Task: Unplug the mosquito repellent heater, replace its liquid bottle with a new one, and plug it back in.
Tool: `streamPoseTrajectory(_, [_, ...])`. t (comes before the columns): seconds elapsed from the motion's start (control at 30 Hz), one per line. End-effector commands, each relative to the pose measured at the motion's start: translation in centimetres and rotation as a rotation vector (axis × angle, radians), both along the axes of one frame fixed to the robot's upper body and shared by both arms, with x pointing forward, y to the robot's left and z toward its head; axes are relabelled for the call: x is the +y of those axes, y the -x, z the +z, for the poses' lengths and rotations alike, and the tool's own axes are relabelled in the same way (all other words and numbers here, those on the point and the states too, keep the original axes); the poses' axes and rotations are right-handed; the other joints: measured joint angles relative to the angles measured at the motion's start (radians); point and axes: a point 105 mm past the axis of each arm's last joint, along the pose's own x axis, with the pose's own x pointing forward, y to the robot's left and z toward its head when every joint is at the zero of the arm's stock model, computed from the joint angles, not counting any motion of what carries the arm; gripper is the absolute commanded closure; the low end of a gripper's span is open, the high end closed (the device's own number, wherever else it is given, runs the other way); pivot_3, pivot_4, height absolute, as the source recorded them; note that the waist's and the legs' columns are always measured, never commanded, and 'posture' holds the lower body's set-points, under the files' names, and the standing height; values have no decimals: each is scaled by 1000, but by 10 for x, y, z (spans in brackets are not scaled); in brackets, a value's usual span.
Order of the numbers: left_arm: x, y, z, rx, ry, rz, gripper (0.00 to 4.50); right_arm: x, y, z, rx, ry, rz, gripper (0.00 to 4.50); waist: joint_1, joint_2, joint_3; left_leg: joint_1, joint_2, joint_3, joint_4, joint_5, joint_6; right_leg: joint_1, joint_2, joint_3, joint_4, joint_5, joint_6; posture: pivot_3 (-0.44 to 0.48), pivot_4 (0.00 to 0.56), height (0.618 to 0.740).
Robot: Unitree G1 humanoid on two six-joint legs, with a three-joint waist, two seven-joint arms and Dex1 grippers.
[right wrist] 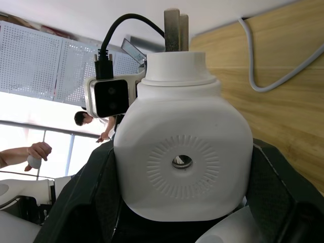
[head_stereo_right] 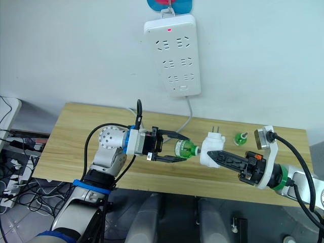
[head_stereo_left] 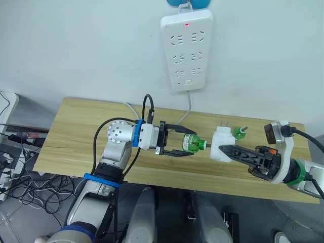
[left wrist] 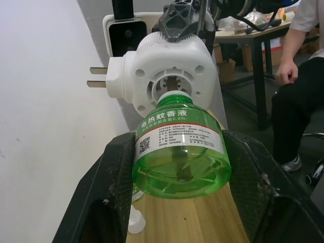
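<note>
My left gripper (head_stereo_left: 188,144) is shut on a green liquid bottle (head_stereo_left: 192,143), held sideways above the wooden table (head_stereo_left: 76,131). The bottle (left wrist: 179,152) has a white label, and its neck points into the round socket on the underside of the mosquito repellent heater (left wrist: 167,71). The neck is not yet inside. My right gripper (head_stereo_left: 225,150) is shut on the white heater (head_stereo_left: 221,142), whose two metal prongs point up and away. In the right wrist view the heater's (right wrist: 182,152) round top with a centre hole faces the camera. A second green bottle (head_stereo_left: 239,132) stands on the table behind the heater.
A long white power strip (head_stereo_left: 186,50) with a red light hangs on the wall above the table, and its cable (head_stereo_left: 188,109) runs down onto the tabletop. A small white cap (left wrist: 135,223) lies on the table. A seated person (left wrist: 298,76) is in the background.
</note>
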Motion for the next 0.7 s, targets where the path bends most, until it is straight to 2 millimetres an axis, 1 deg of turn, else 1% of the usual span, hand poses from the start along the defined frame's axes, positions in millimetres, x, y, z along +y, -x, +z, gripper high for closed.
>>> streamPoseTrajectory(0.03, [-10,5,5,-39,3,-44,2246,8,11,6,-24,-6,58,1517,0,0,0,0,0,0,0,0,0,0,0,0,0,0,0,52,385,740])
streamPoseTrajectory(0.2, [-11,4,6,-44,6,-44,2246,9,10,5,-22,13,56,1517,0,0,0,0,0,0,0,0,0,0,0,0,1,0,0,53,388,740])
streamPoseTrajectory(0.37, [-11,6,8,-49,14,-55,2246,5,-5,9,-34,-4,-21,1517,-1,0,0,0,0,0,0,0,0,0,0,0,1,0,0,51,389,740])
streamPoseTrajectory(0.47, [-11,8,6,-51,12,-63,2246,3,-8,12,-43,-15,-29,1517,-1,0,0,0,0,0,0,0,0,0,0,0,2,0,0,48,390,740])
streamPoseTrajectory(0.57, [-10,7,5,-48,9,-61,2246,4,-6,14,-52,-19,-9,1517,-1,0,0,0,0,0,0,0,0,0,0,0,2,0,0,47,390,740])
streamPoseTrajectory(0.7, [-8,5,6,-46,8,-55,2246,1,-2,11,-36,3,12,1517,-1,0,0,0,-1,0,0,0,0,0,0,0,3,0,0,47,391,740])
